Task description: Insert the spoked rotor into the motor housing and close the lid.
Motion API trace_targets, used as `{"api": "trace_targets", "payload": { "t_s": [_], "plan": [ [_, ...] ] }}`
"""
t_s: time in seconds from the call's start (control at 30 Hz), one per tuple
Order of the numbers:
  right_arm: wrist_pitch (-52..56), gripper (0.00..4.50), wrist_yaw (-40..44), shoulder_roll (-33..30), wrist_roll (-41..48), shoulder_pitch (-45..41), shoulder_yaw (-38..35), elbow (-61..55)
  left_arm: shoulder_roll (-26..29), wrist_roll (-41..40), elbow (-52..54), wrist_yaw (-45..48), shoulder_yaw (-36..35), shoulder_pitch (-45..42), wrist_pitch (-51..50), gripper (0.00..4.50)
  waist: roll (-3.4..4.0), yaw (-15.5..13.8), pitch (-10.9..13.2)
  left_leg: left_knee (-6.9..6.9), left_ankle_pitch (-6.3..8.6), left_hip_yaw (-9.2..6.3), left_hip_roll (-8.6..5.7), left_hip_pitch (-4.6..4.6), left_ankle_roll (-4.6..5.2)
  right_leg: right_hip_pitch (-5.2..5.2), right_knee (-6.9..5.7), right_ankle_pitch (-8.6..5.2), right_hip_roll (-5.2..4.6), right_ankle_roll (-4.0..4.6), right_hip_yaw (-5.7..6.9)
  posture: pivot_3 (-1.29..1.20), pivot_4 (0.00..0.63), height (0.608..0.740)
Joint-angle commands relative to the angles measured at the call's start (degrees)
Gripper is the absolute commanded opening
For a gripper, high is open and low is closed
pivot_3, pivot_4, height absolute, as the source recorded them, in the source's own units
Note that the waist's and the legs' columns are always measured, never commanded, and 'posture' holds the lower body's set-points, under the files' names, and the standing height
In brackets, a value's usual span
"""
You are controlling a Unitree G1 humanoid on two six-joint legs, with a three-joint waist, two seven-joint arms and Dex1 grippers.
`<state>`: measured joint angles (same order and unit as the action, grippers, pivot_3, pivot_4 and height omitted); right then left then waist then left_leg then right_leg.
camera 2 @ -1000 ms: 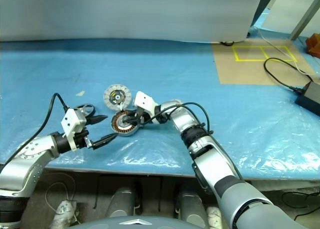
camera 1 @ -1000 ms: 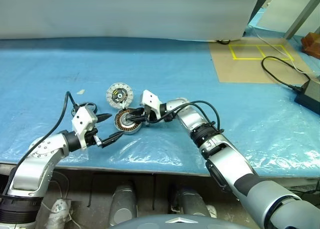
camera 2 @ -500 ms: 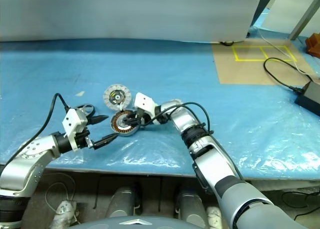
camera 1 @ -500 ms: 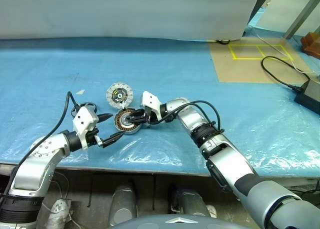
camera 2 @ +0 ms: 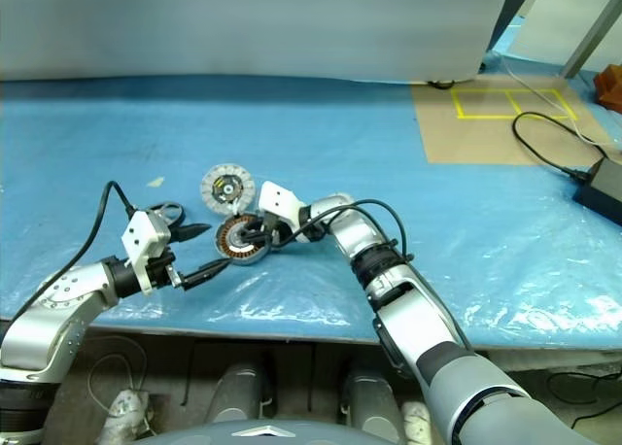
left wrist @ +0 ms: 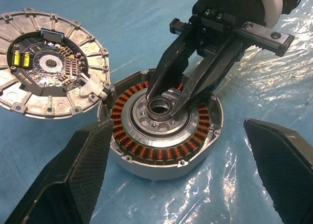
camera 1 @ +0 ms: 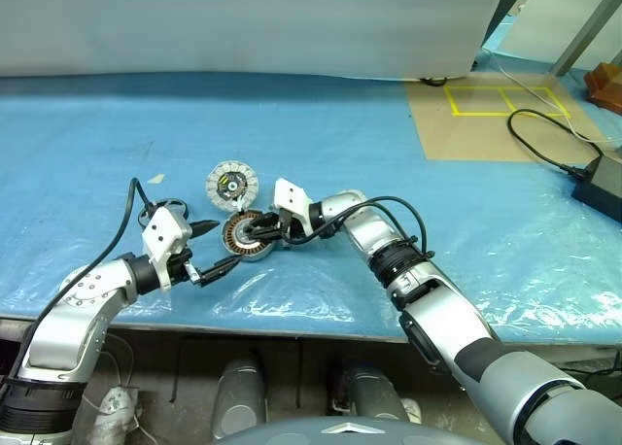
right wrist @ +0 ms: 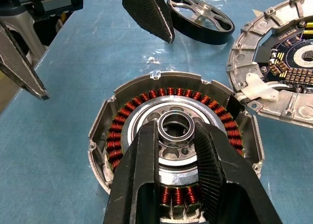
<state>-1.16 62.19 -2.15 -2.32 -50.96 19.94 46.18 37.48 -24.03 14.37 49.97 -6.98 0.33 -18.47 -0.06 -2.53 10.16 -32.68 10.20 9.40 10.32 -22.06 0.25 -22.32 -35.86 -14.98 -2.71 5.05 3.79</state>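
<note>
Motor housing (left wrist: 164,131) sat on desk (camera 1: 389,124) at centre-left of head view, lid (left wrist: 49,70) hinged open beside it, likely to admit spoked rotor (right wrist: 200,19) lying beyond. Right tool (right wrist: 177,136) pinched on housing's centre hub, apparently steadying it. Left tool (camera 1: 214,246) spread wide, poised level, just left of housing.

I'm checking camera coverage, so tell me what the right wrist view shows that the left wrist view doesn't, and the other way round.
Right wrist view alone: the spoked rotor, lying flat on the blue sheet beyond the motor housing.

Left wrist view alone: the whole lid with its circuit board, and the right end effector seen from in front, closed on the housing's centre hub.

Both: the housing's copper windings, the hub and part of the lid.
</note>
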Motion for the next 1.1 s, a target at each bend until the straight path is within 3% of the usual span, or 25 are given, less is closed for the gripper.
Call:
{"api": "trace_targets", "payload": {
  "t_s": [0.03, 0.63, 0.8, 1.1],
  "plan": [
    [-1.12, 0.67, 0.09, 0.25, 0.03, -0.28, -0.23, -1.37, -0.24, -0.25, 1.23, 0.1, -0.12, -0.65, 0.99, 4.5, 0.0, 0.0, 0.0, 0.0, 0.0, 0.0, 0.0, 0.0, 0.0, 0.0, 0.0, 0.0, 0.0, 0.0, 0.0, 0.0, 0.15, 0.74],
    [-2.88, 0.67, -0.33, -0.02, -0.85, -0.03, 0.2, -1.12, -0.69, 0.14, 1.06, 0.06, 0.24, -1.03, 1.04, 4.5, 0.0, 0.01, 0.0, 0.0, 0.0, 0.0, 0.0, 0.0, 0.0, 0.0, 0.0, 0.0, 0.0, 0.0, 0.0, 0.0, 0.15, 0.74],
    [-2.32, 2.32, -0.53, 0.08, -0.9, 0.01, -0.13, -0.98, -0.68, 0.09, 0.96, 0.14, 0.21, -1.12, 1.01, 4.5, 0.0, 0.01, 0.0, 0.0, 0.0, 0.0, 0.0, 0.0, 0.01, 0.0, 0.0, 0.0, 0.0, 0.0, 0.0, 0.0, 0.15, 0.74],
    [2.04, 2.32, 1.51, -0.73, 3.07, -1.33, -3.29, -4.74, -0.8, -0.1, 0.94, 0.12, 0.15, -1.13, 0.87, 4.5, 0.0, -0.02, 0.0, -0.01, 0.01, 0.0, 0.0, -0.01, 0.02, 0.0, 0.0, 0.0, 0.0, 0.0, 0.0, 0.0, 0.15, 0.74]
  ]
}}
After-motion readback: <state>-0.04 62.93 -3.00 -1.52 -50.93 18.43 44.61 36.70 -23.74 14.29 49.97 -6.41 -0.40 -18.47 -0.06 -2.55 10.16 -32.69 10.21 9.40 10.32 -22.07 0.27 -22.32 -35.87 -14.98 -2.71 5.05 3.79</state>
